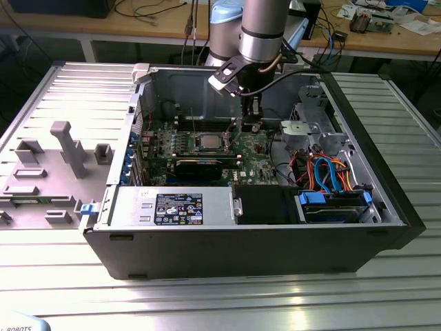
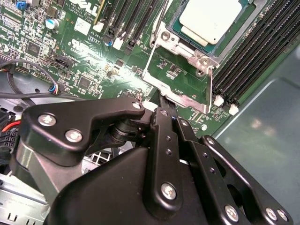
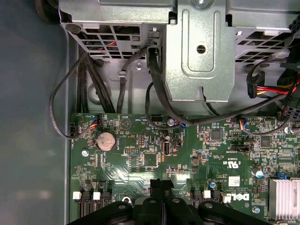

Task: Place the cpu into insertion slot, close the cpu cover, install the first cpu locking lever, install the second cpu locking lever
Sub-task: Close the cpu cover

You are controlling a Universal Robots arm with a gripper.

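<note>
The cpu point(image 2: 211, 18), a silvery square, lies flat in the insertion slot point(image 2: 176, 95) on the green board; in the exterior view the cpu point(image 1: 209, 143) sits mid-board inside the open case. The silver cpu cover point(image 2: 185, 43) stands open on the gripper's side of it. Two thin wire levers stand up at the slot's sides, one lever point(image 2: 149, 58) and the other lever point(image 2: 210, 86). My gripper point(image 2: 161, 104) is shut with nothing visibly between its fingers, and its tip is at the raised cpu cover's outer edge. In the first wrist view the gripper point(image 3: 161, 185) hangs low over the board. The gripper point(image 1: 249, 124) stands to the exterior view's right of the cpu.
Long black memory slots point(image 2: 253, 51) flank the socket. A black card point(image 1: 198, 167) lies in front of it. A metal drive cage point(image 3: 201, 51) and black cables point(image 3: 154, 79) crowd the board's edge. A grey fixture tray point(image 1: 55, 165) lies at the exterior view's left.
</note>
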